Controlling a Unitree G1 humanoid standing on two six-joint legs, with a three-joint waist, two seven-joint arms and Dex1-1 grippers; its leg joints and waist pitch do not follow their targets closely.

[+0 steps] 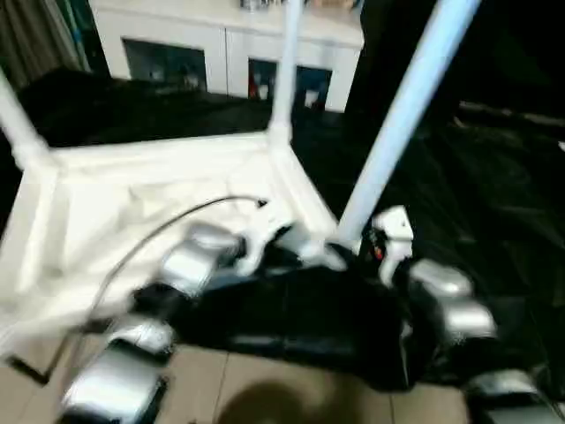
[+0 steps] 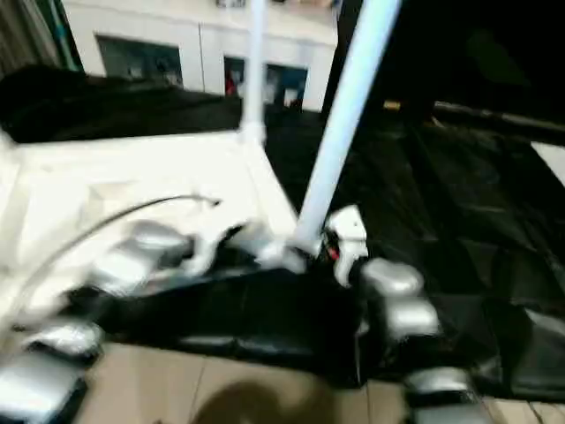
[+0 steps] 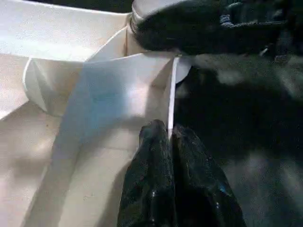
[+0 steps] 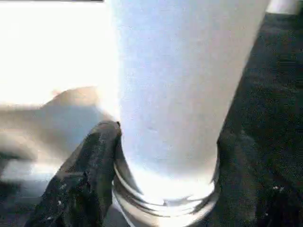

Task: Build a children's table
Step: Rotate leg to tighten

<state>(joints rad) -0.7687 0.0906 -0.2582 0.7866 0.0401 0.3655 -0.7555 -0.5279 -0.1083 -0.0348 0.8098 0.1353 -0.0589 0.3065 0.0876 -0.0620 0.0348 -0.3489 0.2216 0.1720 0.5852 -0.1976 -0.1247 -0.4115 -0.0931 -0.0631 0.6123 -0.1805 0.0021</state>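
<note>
Left pincer (image 3: 169, 142) clamped on children's table (image 1: 159, 194) rim | right pincer (image 4: 161, 189) seemingly around leg (image 1: 402, 115) | black-covered work table (image 1: 494, 194)

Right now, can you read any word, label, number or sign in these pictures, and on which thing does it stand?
None can be read.
The children's table and its legs are plain white.
The white cabinet behind shows no legible text; the items behind its glass are too blurred to read.

children's table (image 1: 168, 190): 1, upside down | legs standing up from its corners: 3 in view (image 1: 402, 119) (image 1: 284, 66) (image 1: 16, 124) | pincers: 2, left (image 3: 169, 137), right (image 4: 156, 189) | black-covered desk (image 1: 494, 203): 1 | white cabinet (image 1: 225, 40): 1
</note>
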